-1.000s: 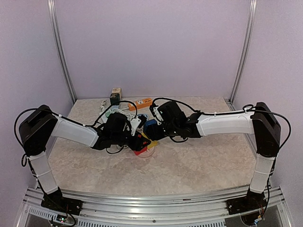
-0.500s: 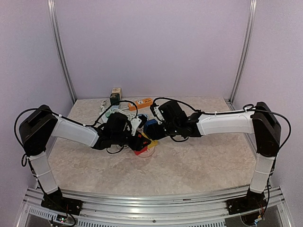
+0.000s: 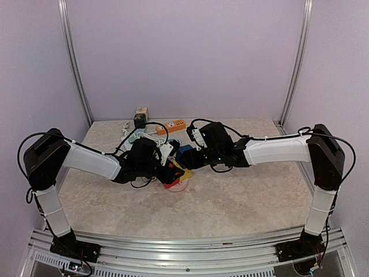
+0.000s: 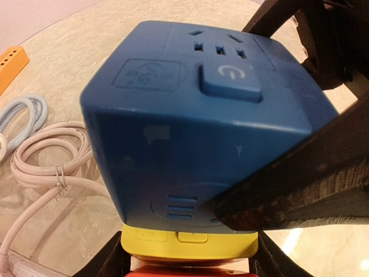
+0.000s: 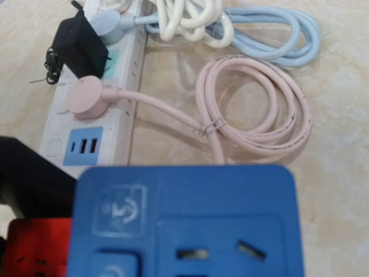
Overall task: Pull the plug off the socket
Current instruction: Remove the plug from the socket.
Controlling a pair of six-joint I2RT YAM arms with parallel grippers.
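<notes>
The plug, a blue cube adapter [image 4: 173,115] [image 5: 190,225] [image 3: 184,152], sits tight against the socket, a yellow block [image 4: 190,245] on a red base [image 4: 190,271] [image 3: 170,179]. No gap shows between blue and yellow. My left gripper [image 4: 190,259] [image 3: 173,172] is shut on the yellow and red block, with a black finger [image 4: 109,262] against each side. My right gripper [image 3: 189,156] is shut on the blue cube. One of its dark fingers [image 4: 305,184] crosses the cube's right side in the left wrist view. In the right wrist view the right gripper's own fingers are hidden.
Just behind the cube lies a white power strip [image 5: 124,86] with a pink plug [image 5: 83,98], a black adapter [image 5: 78,49] and coiled pink [image 5: 259,104] and pale blue [image 5: 277,34] cables. An orange strip [image 3: 174,124] and small adapters [image 3: 140,115] lie by the back wall.
The right arm has shifted slightly to the right and back with the blue cube. The left arm has stayed in place, holding the block.
</notes>
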